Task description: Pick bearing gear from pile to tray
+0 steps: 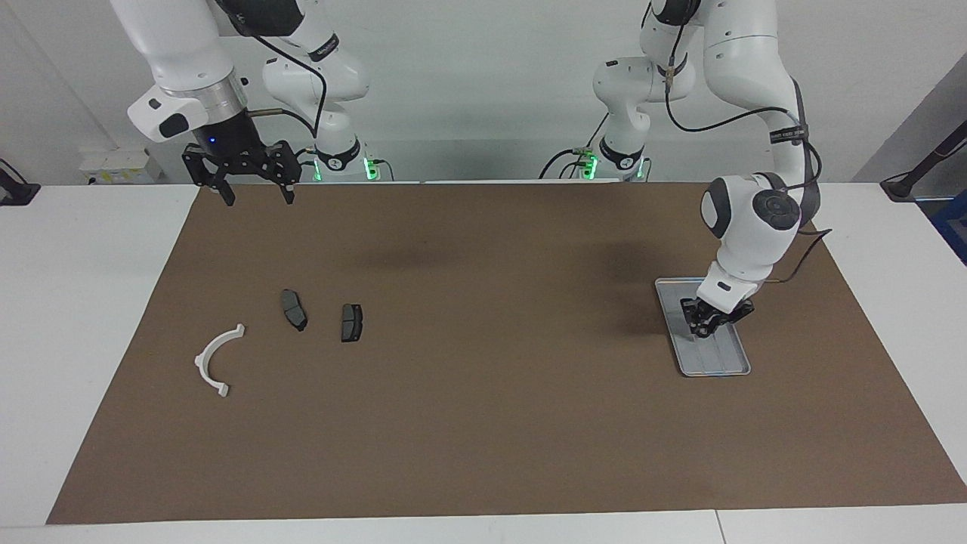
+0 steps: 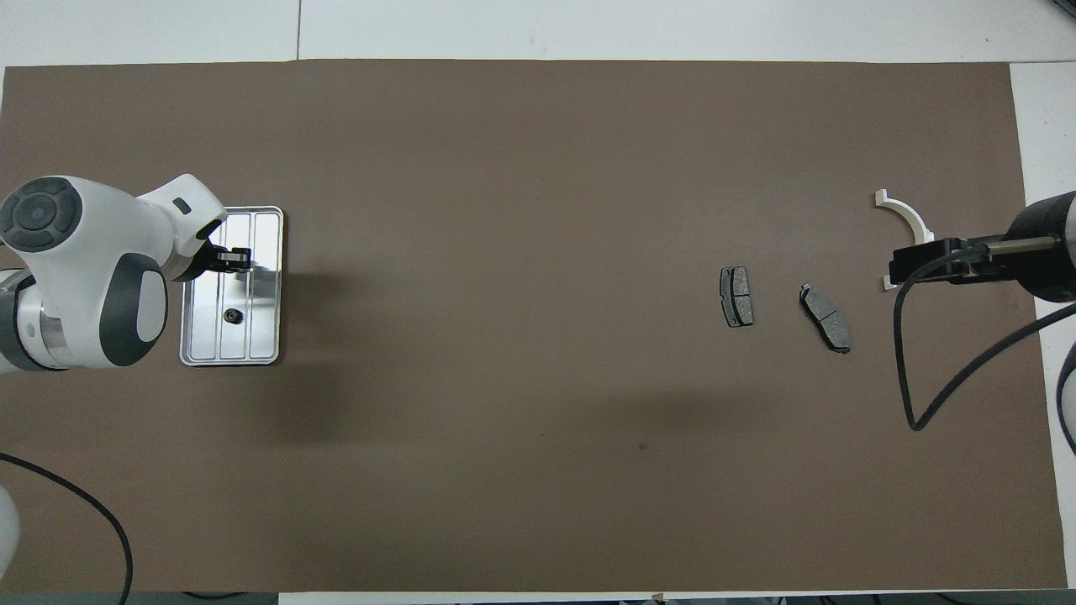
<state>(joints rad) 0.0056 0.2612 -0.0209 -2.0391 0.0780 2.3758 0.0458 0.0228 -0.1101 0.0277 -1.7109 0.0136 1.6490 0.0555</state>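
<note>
A white table (image 1: 91, 317) carries a brown mat (image 1: 491, 423). On the mat, toward the right arm's end, lie a white arc bracket (image 1: 217, 359) and two dark brake pads (image 1: 294, 309) (image 1: 351, 323); well apart, toward the left arm's end, sits the tray (image 1: 718, 364).

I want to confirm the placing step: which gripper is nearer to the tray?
Left. The left gripper is over the tray; the right gripper waits above the mat's edge at the other end.
</note>
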